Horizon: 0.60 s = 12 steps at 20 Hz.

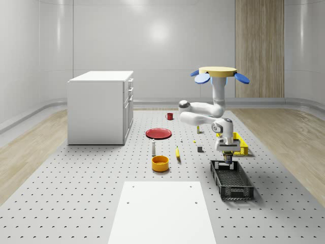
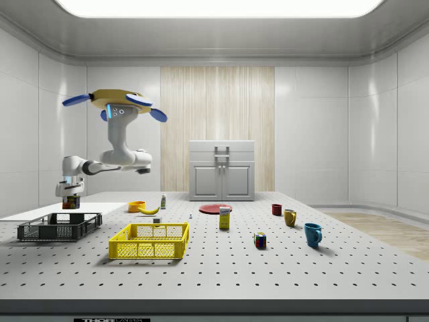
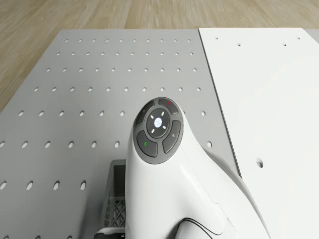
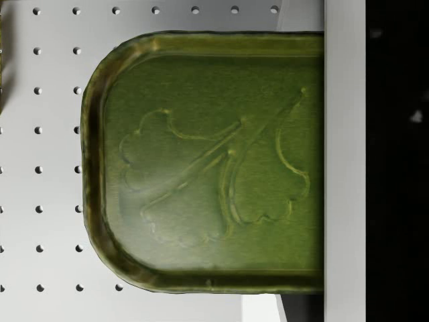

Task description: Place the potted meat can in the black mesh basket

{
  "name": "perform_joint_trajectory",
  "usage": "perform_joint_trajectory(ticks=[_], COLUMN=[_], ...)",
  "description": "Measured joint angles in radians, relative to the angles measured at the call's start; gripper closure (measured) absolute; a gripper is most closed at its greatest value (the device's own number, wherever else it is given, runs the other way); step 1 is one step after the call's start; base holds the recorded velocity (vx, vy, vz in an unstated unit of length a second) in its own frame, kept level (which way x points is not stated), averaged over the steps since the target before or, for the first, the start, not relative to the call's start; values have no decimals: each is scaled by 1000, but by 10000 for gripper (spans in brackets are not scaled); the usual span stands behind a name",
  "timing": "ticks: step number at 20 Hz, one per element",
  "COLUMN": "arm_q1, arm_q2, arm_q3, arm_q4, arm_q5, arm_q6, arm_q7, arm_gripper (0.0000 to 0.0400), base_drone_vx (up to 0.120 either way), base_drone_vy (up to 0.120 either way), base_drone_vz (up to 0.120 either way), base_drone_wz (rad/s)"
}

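Now the pincer (image 1: 228, 159), clamped on the can (image 2: 70, 200), hangs over the basket (image 1: 232, 184); the drone (image 1: 218, 72) hovers nearby. Next: move level toward the basket's middle, then lower and release.

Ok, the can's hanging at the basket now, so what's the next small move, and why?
Probably shift level toward the basket's middle, then lower and release. The pincer holds the small potted meat can just above the far end of the black mesh basket, near its rim, while the yellow-bodied drone hovers beyond the basket. Nudging toward the basket's middle first would lessen the risk of clipping the rim.
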Motion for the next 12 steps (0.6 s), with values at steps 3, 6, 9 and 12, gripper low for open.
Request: perform_joint_trajectory(ticks=[3,6,9,12], arm_q1=[0,0,0,0], arm_q2=[0,-1,-1,-1], arm_q3=[0,0,0,0], arm_q4=[0,0,0,0], arm_q5=[0,0,0,0], arm_q6=[0,1,1,1], arm_q7=[0,0,0,0], arm_gripper=[118,118,118,118], base_drone_vx=[120,120,120,120], base_drone_vy=[0,0,0,0], base_drone_vz=[0,0,0,0], base_drone_wz=[0,0,0,0])
